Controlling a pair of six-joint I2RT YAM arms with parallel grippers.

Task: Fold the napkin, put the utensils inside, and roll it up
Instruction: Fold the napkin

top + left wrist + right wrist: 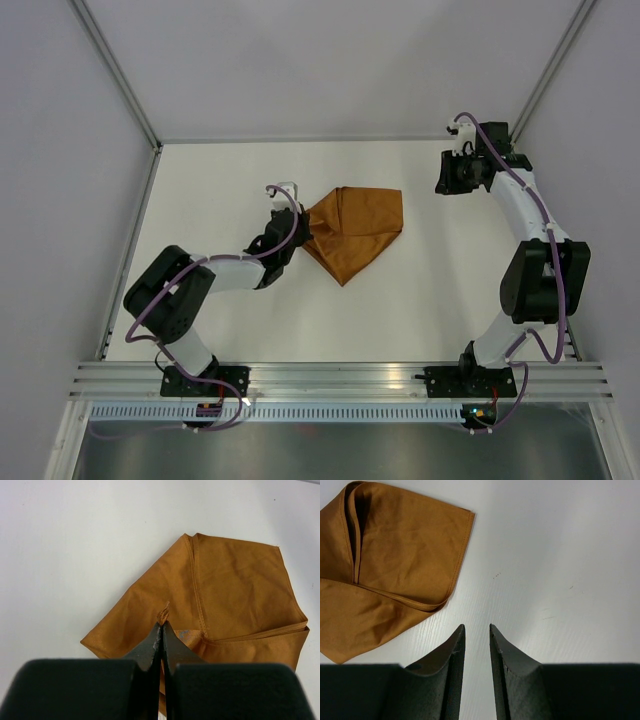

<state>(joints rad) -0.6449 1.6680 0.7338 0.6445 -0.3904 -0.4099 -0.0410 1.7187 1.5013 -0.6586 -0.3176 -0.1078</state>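
Napkin (358, 235) of rust-brown cloth lies folded, tapering toward the near edge of the white table (420, 320). Left gripper (162, 625) pinches its left edge; right gripper (476, 627), slightly parted, holds nothing.

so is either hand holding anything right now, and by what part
The left hand is shut on the napkin, pinching a small tuft of cloth at its left edge. The right hand is slightly parted, holding nothing.

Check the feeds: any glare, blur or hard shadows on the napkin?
Top external: soft even light, the napkin sharp, no glare, faint shadows only. Left wrist: cloth crisp; the left gripper, jaws shut on a pinch of it, is dark and soft-edged. Right wrist: the table bright but not washed out; the right gripper slightly blurred.
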